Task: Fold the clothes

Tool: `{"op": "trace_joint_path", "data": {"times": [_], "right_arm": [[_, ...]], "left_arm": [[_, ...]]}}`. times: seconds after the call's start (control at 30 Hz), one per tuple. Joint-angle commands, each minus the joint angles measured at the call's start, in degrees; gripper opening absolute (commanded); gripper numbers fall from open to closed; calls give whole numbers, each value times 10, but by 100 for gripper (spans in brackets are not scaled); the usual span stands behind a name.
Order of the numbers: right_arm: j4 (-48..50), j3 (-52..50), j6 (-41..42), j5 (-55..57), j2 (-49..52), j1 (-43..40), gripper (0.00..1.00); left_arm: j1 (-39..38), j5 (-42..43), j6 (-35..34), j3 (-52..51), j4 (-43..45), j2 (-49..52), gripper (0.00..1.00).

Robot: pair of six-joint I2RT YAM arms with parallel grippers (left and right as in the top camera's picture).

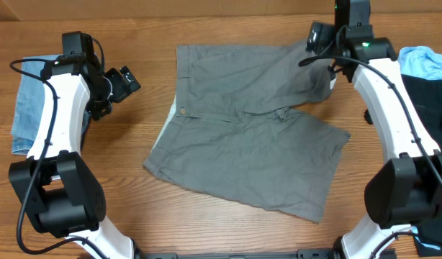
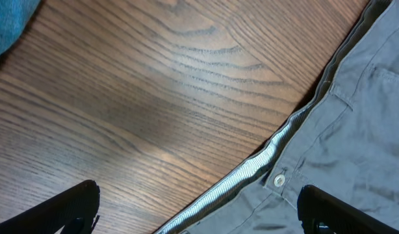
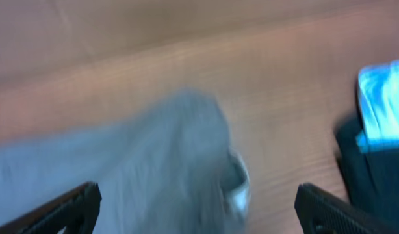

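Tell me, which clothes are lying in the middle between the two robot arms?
The grey shorts, spread out in the middle. The blue denim lies off to the left side, the black garment off to the right.

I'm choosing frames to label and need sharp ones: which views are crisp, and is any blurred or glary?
Overhead: sharp and evenly lit, creases in the grey shorts readable. Left wrist: crisp wood grain and waistband button, with a mild pale sheen on the table. Right wrist: heavily blurred; the shorts and the blue cloth are mere smears.
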Motion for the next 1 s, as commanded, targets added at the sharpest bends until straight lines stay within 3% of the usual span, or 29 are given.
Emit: {"op": "trace_joint_path", "data": {"times": [0.0, 0.03, 0.07, 0.4, 0.83, 0.97], "right_arm": [[-56, -1, 19, -36, -12, -7, 44], [-63, -12, 19, -54, -11, -9, 13], [-66, -21, 18, -69, -11, -11, 4], [-82, -94, 28, -110, -10, -34, 4], [73, -178, 28, -135, -5, -34, 4], [82, -179, 28, -135, -4, -34, 4]], "left_arm": [[-1, -4, -12, 3, 0, -7, 100], [-1, -4, -12, 3, 0, -7, 100], [-1, -4, -12, 3, 0, -7, 100], [-1, -4, -12, 3, 0, -7, 100], [-1, -4, -12, 3, 0, -7, 100], [-1, -4, -12, 3, 0, -7, 100]]}}
